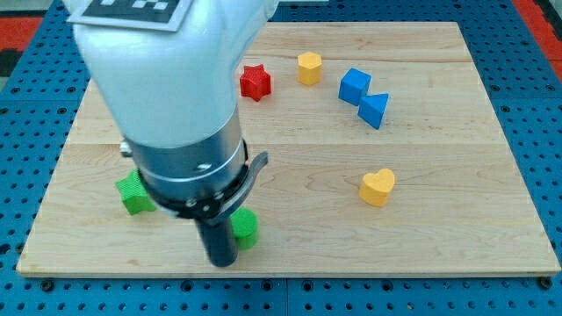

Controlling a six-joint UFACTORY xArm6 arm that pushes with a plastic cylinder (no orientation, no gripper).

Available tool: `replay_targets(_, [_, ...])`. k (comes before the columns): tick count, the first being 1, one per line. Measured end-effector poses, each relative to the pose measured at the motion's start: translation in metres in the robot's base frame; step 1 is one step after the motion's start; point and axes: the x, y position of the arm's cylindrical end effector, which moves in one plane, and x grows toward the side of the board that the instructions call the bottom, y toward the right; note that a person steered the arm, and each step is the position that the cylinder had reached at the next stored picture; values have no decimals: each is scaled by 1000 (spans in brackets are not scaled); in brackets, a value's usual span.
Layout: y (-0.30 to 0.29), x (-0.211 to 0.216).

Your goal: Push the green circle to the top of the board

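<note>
Your tool, a bare rod with nothing to open or close, has its tip (221, 261) touching the green circle (245, 227), just at its seven o'clock, near the tabletop's (439, 219) six o'clock edge. You'll see a second green block (133, 193) at the circle's nine o'clock.

Wooden board (439, 219) sitting on a blue pegboard (536, 105). Up top there's a red star (255, 82) and a yellow hexagon (309, 68), then a blue cube (355, 86) touching a blue triangle (374, 109). Yellow heart (378, 187) lower right, green star (133, 195) on the left.
</note>
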Motion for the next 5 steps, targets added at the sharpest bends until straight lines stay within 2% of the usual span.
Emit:
replay_targets(1, [17, -16])
replay_targets(2, [-21, 14])
replay_targets(3, [-117, 18])
replay_targets(4, [-127, -32])
replay_targets(5, [-75, -70])
